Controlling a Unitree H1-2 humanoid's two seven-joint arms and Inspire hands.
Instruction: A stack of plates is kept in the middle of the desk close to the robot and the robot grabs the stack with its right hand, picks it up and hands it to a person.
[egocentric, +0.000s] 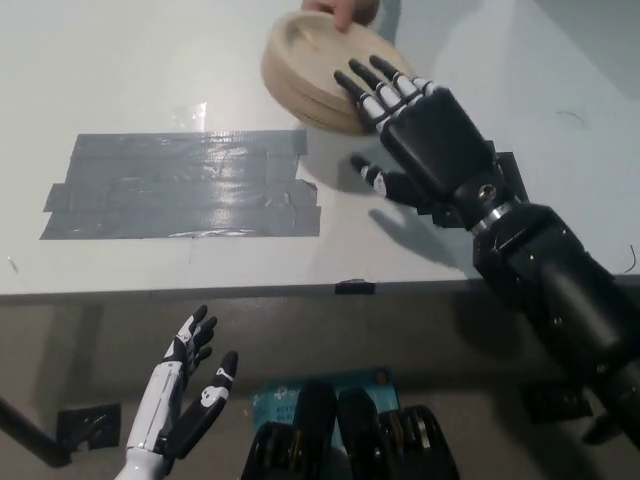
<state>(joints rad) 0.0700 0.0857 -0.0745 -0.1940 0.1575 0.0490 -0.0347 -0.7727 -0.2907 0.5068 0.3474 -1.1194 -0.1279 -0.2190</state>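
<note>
Your right robot hand is open above the surface, fingers spread and pointing up-left, gripping nothing. Its fingertips overlap the near edge of the plates in the head view; you cannot tell whether they touch. The thumb sticks out to the left below the stack, clear of it. The plates sit tilted at the top middle of the view, and a person's hand grips their far rim at the top edge. Left of your right arm, a patch of grey tape lies flat on the surface, well apart from the stack. Your left robot hand rests low at the lower left, below the surface edge, fingers apart and holding nothing
</note>
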